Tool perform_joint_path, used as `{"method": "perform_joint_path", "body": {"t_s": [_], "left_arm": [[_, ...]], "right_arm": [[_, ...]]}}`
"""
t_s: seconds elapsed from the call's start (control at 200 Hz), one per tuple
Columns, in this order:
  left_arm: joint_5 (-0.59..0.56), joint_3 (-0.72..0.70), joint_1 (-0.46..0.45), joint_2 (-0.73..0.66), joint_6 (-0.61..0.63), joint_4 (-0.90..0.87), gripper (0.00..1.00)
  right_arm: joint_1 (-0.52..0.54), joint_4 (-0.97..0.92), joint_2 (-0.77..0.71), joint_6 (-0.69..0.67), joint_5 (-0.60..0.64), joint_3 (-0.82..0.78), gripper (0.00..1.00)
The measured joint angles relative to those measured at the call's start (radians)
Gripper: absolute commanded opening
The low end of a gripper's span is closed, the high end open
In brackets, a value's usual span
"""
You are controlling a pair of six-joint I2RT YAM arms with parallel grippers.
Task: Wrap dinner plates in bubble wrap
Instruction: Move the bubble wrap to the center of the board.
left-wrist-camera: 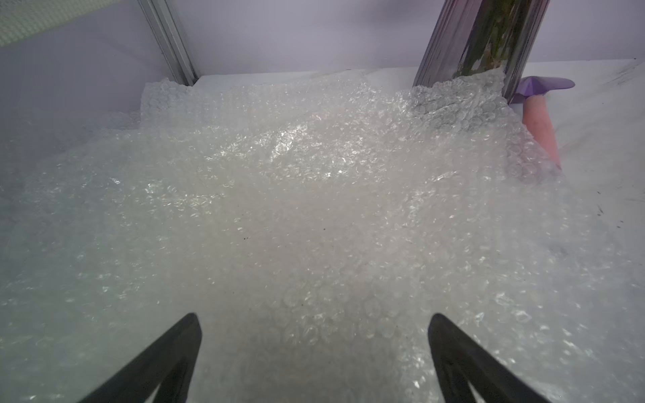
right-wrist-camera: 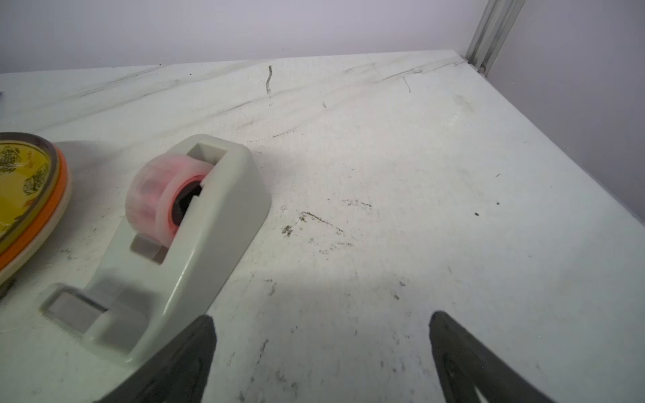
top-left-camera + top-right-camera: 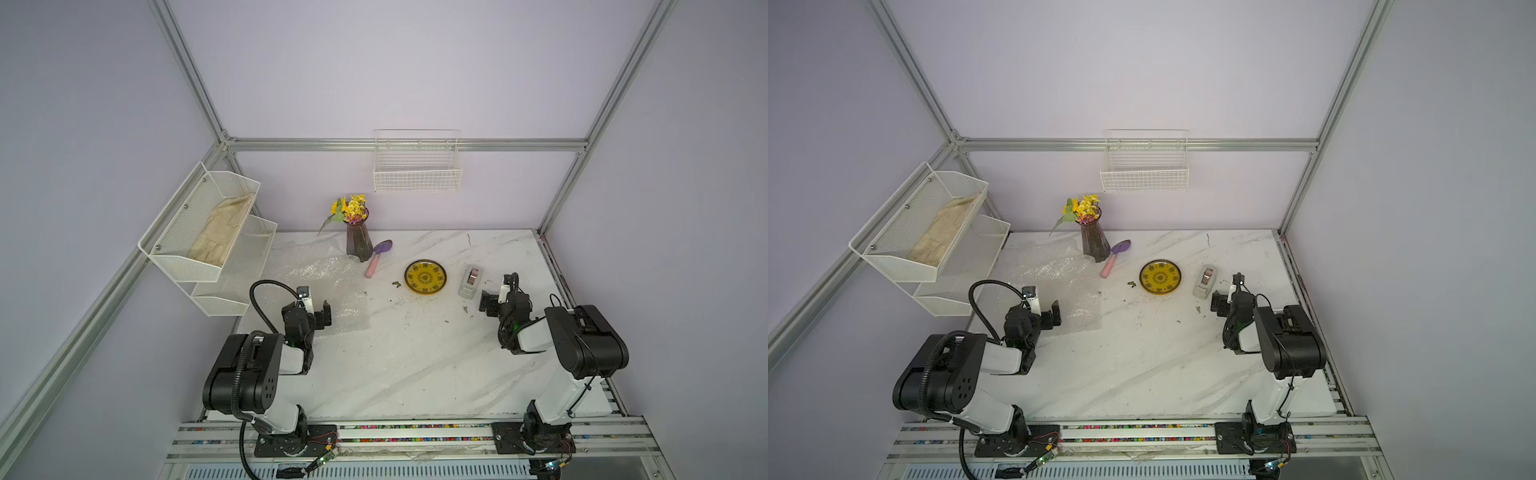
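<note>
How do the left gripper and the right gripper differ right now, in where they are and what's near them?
The left gripper hangs over the bubble wrap; the right gripper hangs over bare table. The left gripper has the vase ahead; the right gripper has the tape dispenser close beside it, the stacked plates beyond. Both stand open, holding nothing.

Left claw wide apart and empty, right claw likewise, both hovering low

soft even light, blurred edges
</note>
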Motion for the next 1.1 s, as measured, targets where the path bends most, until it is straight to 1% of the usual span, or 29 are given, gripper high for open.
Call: {"method": "perform_joint_path", "body": {"t_s": [0.4, 0.585, 1.04, 1.095], "left_arm": [[0.000, 0.003, 0.000, 0.002, -0.001, -0.001, 1.00], [-0.013, 0.026, 0.000, 0.004, -0.002, -0.011, 1.00], [-0.026, 0.027, 0.000, 0.004, -0.001, -0.019, 1.00], [-0.039, 0.027, -0.002, -0.002, -0.001, -0.029, 1.00]], "right_arm": [[0.000, 0.000, 0.000, 0.000, 0.000, 0.000, 0.97], [0.000, 0.000, 0.000, 0.000, 0.000, 0.000, 0.97], [0.000, 0.000, 0.000, 0.000, 0.002, 0.000, 0.97], [0.000, -0.023, -0.014, 0.000, 0.005, 0.003, 0.97]]}}
